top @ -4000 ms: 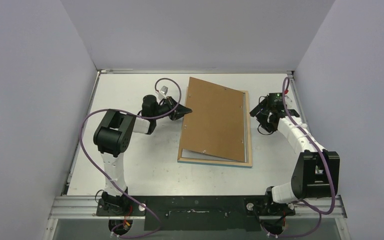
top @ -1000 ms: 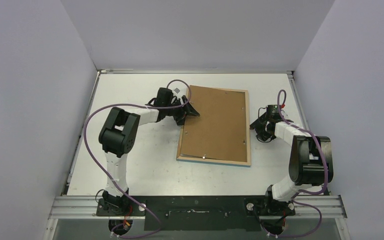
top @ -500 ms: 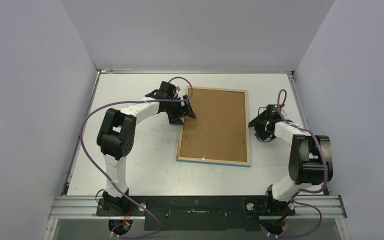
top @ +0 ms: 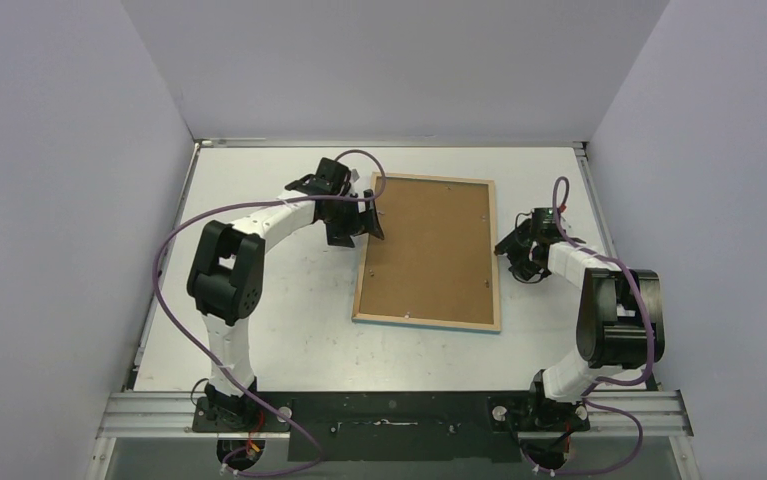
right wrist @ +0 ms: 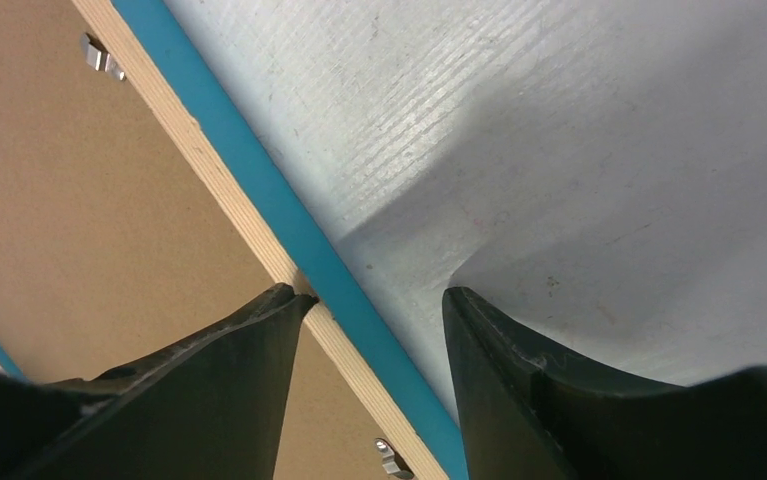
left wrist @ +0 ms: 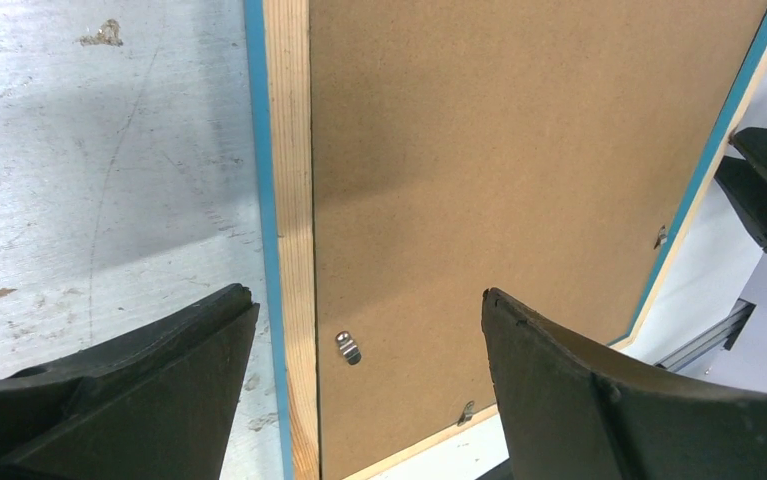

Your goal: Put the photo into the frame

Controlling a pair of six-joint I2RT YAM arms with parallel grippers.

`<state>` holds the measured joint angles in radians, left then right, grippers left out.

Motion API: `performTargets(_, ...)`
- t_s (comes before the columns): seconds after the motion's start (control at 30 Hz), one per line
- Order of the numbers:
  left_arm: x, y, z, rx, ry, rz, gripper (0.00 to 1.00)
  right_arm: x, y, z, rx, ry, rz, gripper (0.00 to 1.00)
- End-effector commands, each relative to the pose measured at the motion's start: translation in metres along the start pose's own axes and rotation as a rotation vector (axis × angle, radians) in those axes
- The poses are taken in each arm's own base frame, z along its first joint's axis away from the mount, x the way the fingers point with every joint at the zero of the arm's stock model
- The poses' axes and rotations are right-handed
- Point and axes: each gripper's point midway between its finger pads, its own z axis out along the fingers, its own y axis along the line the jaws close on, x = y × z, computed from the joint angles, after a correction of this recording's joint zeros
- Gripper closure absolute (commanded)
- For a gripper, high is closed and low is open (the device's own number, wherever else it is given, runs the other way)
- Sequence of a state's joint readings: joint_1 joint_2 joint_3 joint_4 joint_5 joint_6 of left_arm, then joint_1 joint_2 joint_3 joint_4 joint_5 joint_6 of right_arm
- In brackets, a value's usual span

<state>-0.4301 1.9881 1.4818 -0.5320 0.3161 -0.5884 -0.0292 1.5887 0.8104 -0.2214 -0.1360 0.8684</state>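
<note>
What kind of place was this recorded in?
Probably a lab robot cell, not a home: plain grey walls box in a white table, two arms are bolted to a metal rail, and a frame lies face down.

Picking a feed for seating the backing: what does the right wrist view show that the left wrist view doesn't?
Only right wrist: the right gripper open astride the frame's right edge, one finger over wood, one over the table. Only left wrist: the left gripper open over the left edge, the backing board's whole width. Both: turquoise-and-wood rim, brown board, metal clips. Neither shows the photo.
</note>
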Motion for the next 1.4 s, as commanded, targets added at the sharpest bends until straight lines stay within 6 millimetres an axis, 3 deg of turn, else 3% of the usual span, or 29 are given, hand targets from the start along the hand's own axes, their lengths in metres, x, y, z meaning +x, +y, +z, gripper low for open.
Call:
performTargets(0.0,-0.015,-0.009,-0.018,0.027,-0.039,0.06,0.19,0.033,-0.019,0.001,0.058,0.137,-0.069,0.43)
performTargets(0.23,0.009,0.014,0.002,-0.015,0.042,0.046,0.21,0.048,-0.006,-0.004,-0.02,0.204,-0.136,0.31)
performTargets(0.5,0.025,0.025,0.014,-0.025,0.104,0.036,0.27,0.084,-0.003,-0.007,-0.027,0.282,-0.269,0.3)
performTargets(0.67,0.031,0.022,0.017,0.013,0.124,0.024,0.31,0.1,0.007,-0.012,-0.052,0.293,-0.319,0.3)
performTargets(0.77,0.035,0.026,0.016,0.001,0.124,0.013,0.34,0.09,0.002,-0.018,-0.004,0.242,-0.33,0.3)
performTargets(0.87,0.035,0.039,0.012,-0.052,0.104,0.006,0.34,0.064,0.004,-0.034,0.045,0.136,-0.369,0.28)
performTargets(1.03,0.032,0.056,0.0,-0.059,0.082,-0.025,0.34,0.033,0.026,-0.101,-0.051,-0.06,-0.461,0.22)
performTargets(1.1,0.032,0.058,-0.003,-0.03,0.077,-0.037,0.33,0.045,0.044,-0.123,-0.212,-0.049,-0.504,0.21)
performTargets(1.17,0.033,0.054,-0.006,0.015,0.07,-0.041,0.33,0.069,0.056,-0.136,-0.352,0.036,-0.513,0.21)
performTargets(1.37,0.04,0.033,-0.019,0.17,0.068,-0.015,0.33,0.151,0.076,-0.139,-0.498,0.218,-0.466,0.26)
